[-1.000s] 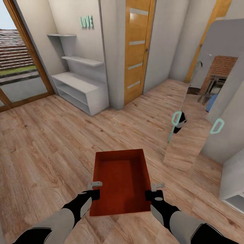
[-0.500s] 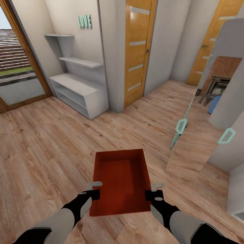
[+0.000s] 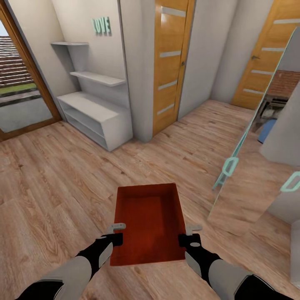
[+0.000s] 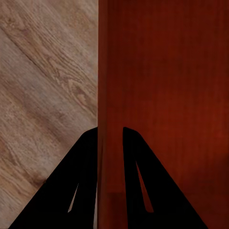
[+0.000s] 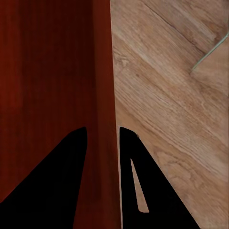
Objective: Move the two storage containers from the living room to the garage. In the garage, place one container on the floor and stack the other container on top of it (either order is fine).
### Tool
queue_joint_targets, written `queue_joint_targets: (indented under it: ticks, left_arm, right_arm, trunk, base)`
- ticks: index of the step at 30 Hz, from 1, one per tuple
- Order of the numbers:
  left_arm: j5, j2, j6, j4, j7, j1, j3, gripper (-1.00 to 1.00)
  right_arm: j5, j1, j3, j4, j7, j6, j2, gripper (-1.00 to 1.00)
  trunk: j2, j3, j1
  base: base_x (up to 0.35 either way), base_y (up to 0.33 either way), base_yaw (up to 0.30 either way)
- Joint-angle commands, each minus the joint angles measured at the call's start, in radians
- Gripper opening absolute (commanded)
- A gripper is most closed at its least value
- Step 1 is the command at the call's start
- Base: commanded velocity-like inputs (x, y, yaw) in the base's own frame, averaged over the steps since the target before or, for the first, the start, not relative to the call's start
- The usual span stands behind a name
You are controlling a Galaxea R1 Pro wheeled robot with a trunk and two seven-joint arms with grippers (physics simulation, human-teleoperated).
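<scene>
Both grippers, left (image 3: 117, 231) and right (image 3: 189, 233), clamp the storage container's (image 3: 149, 221) side walls

grey forearms, black wrist housings, left end effector (image 3: 118, 228) and right end effector (image 3: 192, 228) with pale grey fingertips

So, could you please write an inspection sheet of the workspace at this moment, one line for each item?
Surface: light wood-plank floor.
Job's things: one orange-red storage container, open-top, empty inside, held above the planks.
Clutter: nothing seen.
Grippers: left gripper shut on the container's left wall; right gripper shut on its right wall.
Cables: nothing seen.
Surroundings: white shelf unit, "LOVE" sign, two wooden doors, glass door, mirrored panel.
</scene>
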Motion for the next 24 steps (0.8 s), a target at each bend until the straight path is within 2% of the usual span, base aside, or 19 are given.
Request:
queue_joint_targets:
  ticks: [1,24]
  left_arm:
    - [-0.005,0.011,0.007,-0.001,0.011,0.001,-0.028,-1.00]
    - [-0.005,0.011,0.007,-0.001,0.011,0.001,-0.028,-1.00]
  right_arm:
    - [-0.003,-0.002,-0.042,0.001,-0.006,-0.008,-0.002,-1.00]
    - [-0.003,-0.002,-0.042,0.001,-0.006,-0.008,-0.002,-1.00]
  trunk:
    - [0.000,-0.001,0.001]
    - [0.000,-0.001,0.001]
  base:
    - [0.323,0.000,0.000]
    - [0.323,0.000,0.000]
